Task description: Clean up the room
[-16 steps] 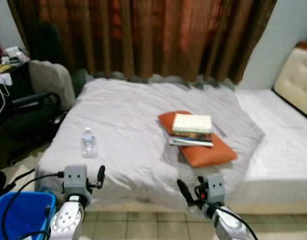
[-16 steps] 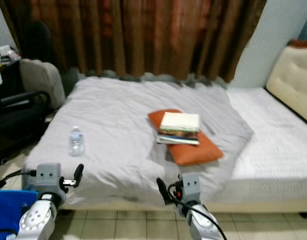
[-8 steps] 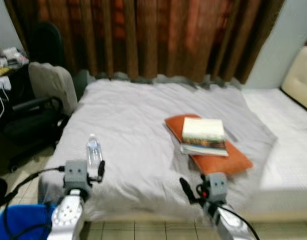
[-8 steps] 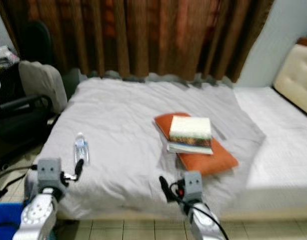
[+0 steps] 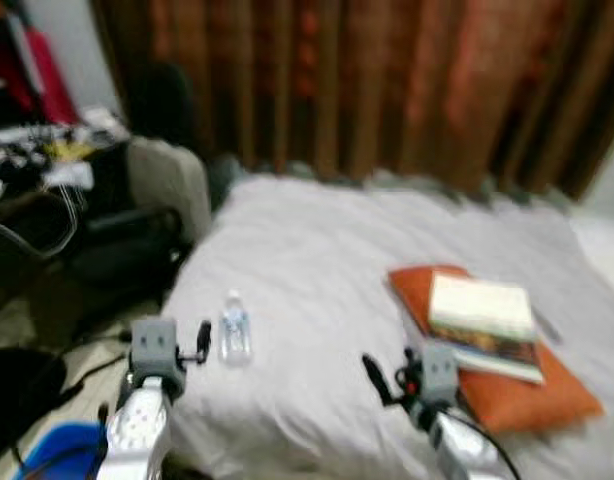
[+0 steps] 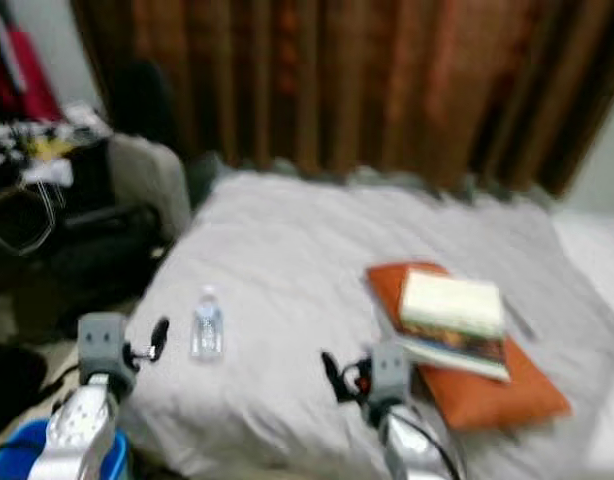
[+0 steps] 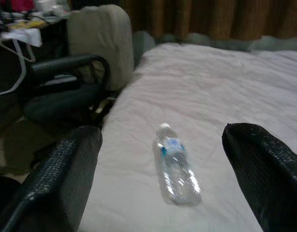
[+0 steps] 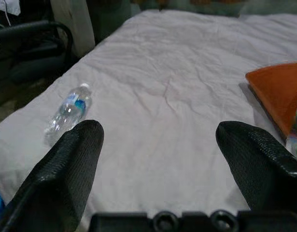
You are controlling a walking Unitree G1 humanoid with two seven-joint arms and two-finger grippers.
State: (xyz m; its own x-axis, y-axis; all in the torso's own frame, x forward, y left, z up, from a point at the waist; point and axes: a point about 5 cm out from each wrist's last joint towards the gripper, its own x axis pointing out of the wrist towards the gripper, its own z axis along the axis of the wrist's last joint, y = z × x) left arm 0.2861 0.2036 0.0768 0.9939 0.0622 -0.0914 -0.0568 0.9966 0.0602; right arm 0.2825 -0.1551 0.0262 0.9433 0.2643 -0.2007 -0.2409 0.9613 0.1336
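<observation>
Water bottle [image 7: 176, 169] lies flat ahead of my left gripper [image 7: 163, 183], fingers apart, cap pointing away; right gripper [image 8: 158, 169] open too, farther off

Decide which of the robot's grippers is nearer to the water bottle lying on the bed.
Left. The left gripper sits just beside the water bottle, which lies framed between its open fingers in the wrist view. The right gripper is farther off, near the orange pillow.

— Where are the arms?
— Both raised at the lower edge of the head view, left gripper [image 5: 201, 340] lower left, right gripper [image 5: 375, 377] lower centre.
— Fingers?
— Spread wide apart on both, holding nothing.
</observation>
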